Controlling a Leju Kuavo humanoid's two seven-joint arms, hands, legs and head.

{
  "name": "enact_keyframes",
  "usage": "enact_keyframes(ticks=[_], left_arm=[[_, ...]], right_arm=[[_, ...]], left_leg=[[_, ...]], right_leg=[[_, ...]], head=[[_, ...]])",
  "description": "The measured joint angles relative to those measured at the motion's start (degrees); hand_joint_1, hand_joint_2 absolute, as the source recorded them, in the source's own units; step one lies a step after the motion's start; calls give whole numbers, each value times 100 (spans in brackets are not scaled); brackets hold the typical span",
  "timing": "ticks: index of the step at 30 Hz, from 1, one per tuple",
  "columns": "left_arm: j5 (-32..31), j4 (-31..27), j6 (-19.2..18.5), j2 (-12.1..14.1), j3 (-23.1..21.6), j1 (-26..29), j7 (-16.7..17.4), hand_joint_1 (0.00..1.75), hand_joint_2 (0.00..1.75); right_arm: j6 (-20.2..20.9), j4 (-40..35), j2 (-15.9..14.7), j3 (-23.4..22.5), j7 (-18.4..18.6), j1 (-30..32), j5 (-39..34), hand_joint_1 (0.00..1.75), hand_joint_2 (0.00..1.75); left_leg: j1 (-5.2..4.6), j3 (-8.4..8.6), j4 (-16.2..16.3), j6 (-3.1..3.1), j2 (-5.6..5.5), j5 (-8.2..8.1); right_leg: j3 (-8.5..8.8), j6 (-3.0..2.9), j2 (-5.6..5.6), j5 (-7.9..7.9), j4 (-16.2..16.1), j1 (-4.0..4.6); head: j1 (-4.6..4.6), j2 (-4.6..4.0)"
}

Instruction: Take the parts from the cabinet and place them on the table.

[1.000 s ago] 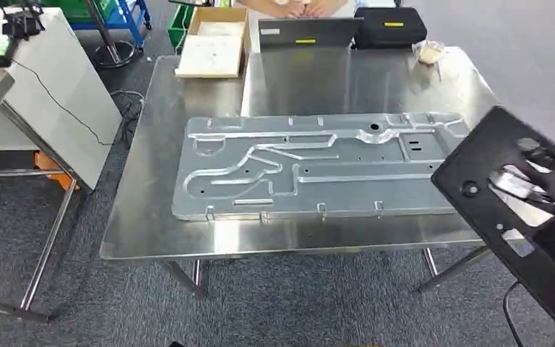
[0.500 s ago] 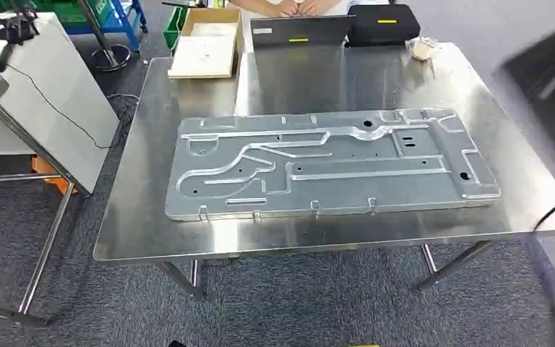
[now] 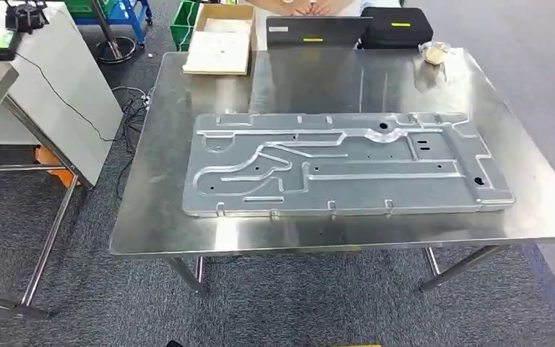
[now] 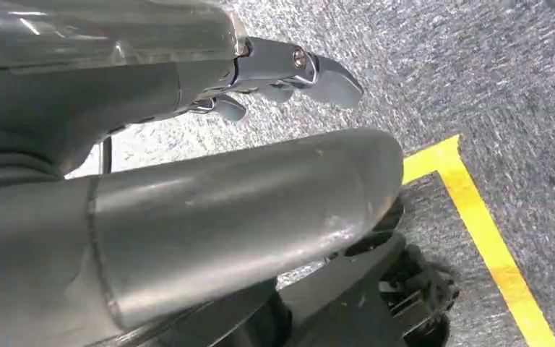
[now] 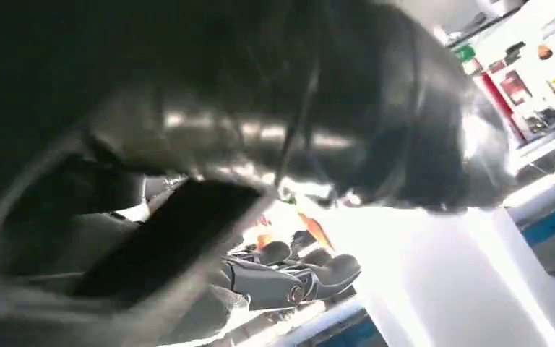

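Since a second ago the black flat panel that hung at the right of the head view has swung out of it, and the camera has shifted slightly. A large silver pressed-metal panel (image 3: pixel 347 163), ribbed with raised channels, lies flat across the middle of the polished steel tabletop (image 3: pixel 188 231). In the blurred right wrist view a dark flat slab (image 5: pixel 166 231) crosses in front of the right hand (image 5: pixel 274 278). It may be the black panel, but I cannot tell whether the fingers grip it. The left hand (image 4: pixel 224 202) hangs over grey carpet near a yellow floor-tape line (image 4: pixel 491 246), fingers loosely extended and holding nothing. Sheet parts like these are likely stiff, fairly light, smooth and thin-edged, so a firm hold across a long edge or through a cut-out seems safest. Open room is narrow. There is a bare strip along the near edge, a wider band on the right, and a band beyond the silver panel. Past that stand a grey laptop (image 3: pixel 318 32), a black case (image 3: pixel 397 25), a cardboard box (image 3: pixel 220 43) and a small clear bag (image 3: pixel 433 52). A person's hands (image 3: pixel 311 7) rest at the far side.
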Motion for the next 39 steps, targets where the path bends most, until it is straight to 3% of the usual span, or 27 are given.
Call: enact_keyframes(ticks=[2,3,4,5,6,7,8,9,10,11,14,16,18,19,20,21,23,24,27,29,30,33,34,35,36,38,39], left_arm=[[0,0,0,-4,0,-12,0,0,0],[-2,0,0,-9,0,-9,0,0,0],[-9,0,0,-11,0,-4,2,0,0],[-13,0,0,-11,0,-3,4,0,0],[-18,0,-4,-13,0,-4,4,0,0],[-20,0,-4,-20,0,-4,4,0,0],[-20,0,-4,-22,0,-2,4,0,0],[-20,0,-4,-20,0,-1,4,0,0],[-20,0,-4,-20,0,4,7,0,0],[-20,0,-2,-20,0,5,7,0,0],[-20,0,0,-20,0,7,0,0,0],[-20,0,4,-20,0,-2,0,0,0],[-20,0,4,-20,0,13,0,0,0],[-28,0,4,-20,0,27,0,0,0],[-46,0,4,-17,0,40,2,0,0],[-57,0,7,-13,0,50,2,0,0],[-59,0,9,17,0,72,-7,0,0],[-59,0,11,35,0,84,-20,0,0],[-59,0,9,63,2,121,-46,0,0],[-61,0,20,72,2,124,-57,0,0],[-59,0,33,79,2,116,-65,0,0],[-70,0,52,72,4,86,-66,0,0],[-79,0,55,70,4,79,-63,0,0],[-79,0,55,70,4,80,-57,0,0],[-81,0,57,62,4,82,-48,0,0],[-83,0,57,41,4,80,-48,0,0],[-81,0,59,39,4,79,-48,0,0]], right_arm=[[-18,81,-26,2,0,-12,-31,0,0],[-20,138,-42,2,0,-6,-31,0,0],[-9,180,-48,2,9,4,-42,0,0],[-17,217,-59,2,11,32,-66,0,0],[-31,245,-92,2,4,51,-94,0,0],[-50,267,-129,0,-2,56,-118,0,0],[-55,285,-168,0,-13,59,-140,0,0],[-57,322,-179,0,-22,78,-171,0,0],[-63,330,-212,0,-44,131,-190,0,0],[-78,350,-227,-2,-83,184,-214,0,0],[-230,387,-243,-48,-265,403,-398,0,0],[-415,387,-243,-120,-428,634,-550,0,0],[-566,387,-243,-197,-570,910,-703,0,0],[-612,387,-240,-238,-654,1064,-789,0,0],[-706,381,-240,-300,-789,1270,-927,0,0],[-832,340,-240,-393,-963,1545,-1120,0,0],[-1115,166,-207,-643,-1336,2215,-1509,0,0],[-1242,94,-161,-777,-1491,2551,-1660,0,0],[-1512,-113,26,-1187,-1715,3152,-1877,0,0],[-1617,-266,96,-1283,-1829,3461,-1921,0,0],[-1701,-318,118,-1330,-1888,3526,-1930,0,0],[-1742,-426,190,-1403,-1895,3608,-1869,0,0],[-1707,-426,208,-1403,-1891,3626,-1831,0,0],[-1633,-428,225,-1403,-1884,3635,-1790,0,0],[-1554,-434,227,-1403,-1895,3632,-1762,0,0],[-1501,-498,227,-1403,-1948,3610,-1729,0,0],[-1491,-518,232,-1403,-1956,3611,-1711,0,0]], left_leg=[[-15,-1,4,15,5,-3],[-31,-2,13,25,7,-10],[-38,-4,30,22,13,-18],[-39,-5,52,23,18,-35],[-39,-4,88,15,18,-62],[-38,-4,128,3,14,-93],[-39,-9,190,-26,8,-138],[-82,-47,232,-62,0,-163],[-78,-58,254,-85,-8,-177],[-76,-54,250,-94,-3,-175],[-74,-68,297,-177,2,-258],[-60,-324,881,-225,-9,-626],[-40,-789,1848,-248,-9,-1018],[-40,-918,2084,-248,-9,-1045],[-40,-913,2027,-233,-9,-926],[-41,-770,1694,-205,-9,-691],[-57,-261,631,-112,-17,-172],[-79,-107,281,-66,-35,-198],[-115,-126,244,-60,-30,-162],[-75,-35,69,33,-18,-42],[-78,-12,6,57,-2,1],[-90,-31,-1,84,-1,27],[-91,-33,6,83,-1,26],[-91,-34,19,79,-2,23],[-90,-38,47,67,-3,6],[-85,-37,125,25,-6,-48],[-95,-55,171,-12,-9,-82]], right_leg=[[-407,26,24,-424,874,24],[-609,41,23,-541,1266,20],[-695,47,23,-521,1413,22],[-646,50,23,-376,1286,21],[-459,51,19,-130,910,15],[-182,54,11,144,368,5],[52,49,-12,281,-139,-1],[89,26,-9,189,-163,65],[69,-34,26,208,-176,70],[59,-50,25,202,-173,77],[67,-144,34,219,-193,12],[73,-189,33,214,-200,12],[67,-191,33,213,-198,17],[67,-191,33,213,-197,18],[73,-190,34,212,-197,21],[83,-190,33,211,-197,27],[112,-186,17,201,-198,58],[110,-178,7,198,-199,64],[101,-62,7,216,-219,40],[107,10,4,224,-248,13],[69,8,4,109,-135,13],[-464,44,21,-549,1070,16],[-605,59,21,-628,1378,16],[-628,67,20,-575,1435,12],[-493,73,16,-363,1161,3],[56,80,0,135,138,-12],[218,68,-24,88,-191,-9]], head=[[2,0],[2,2],[0,0],[2,2],[2,0],[2,0],[2,0],[2,2],[-2,0],[-2,0],[0,0],[-2,0],[-2,2],[-2,0],[-2,0],[-2,0],[-2,0],[0,0],[-2,0],[0,0],[4,0],[4,0],[4,2],[2,0],[4,0],[4,2],[4,0]])
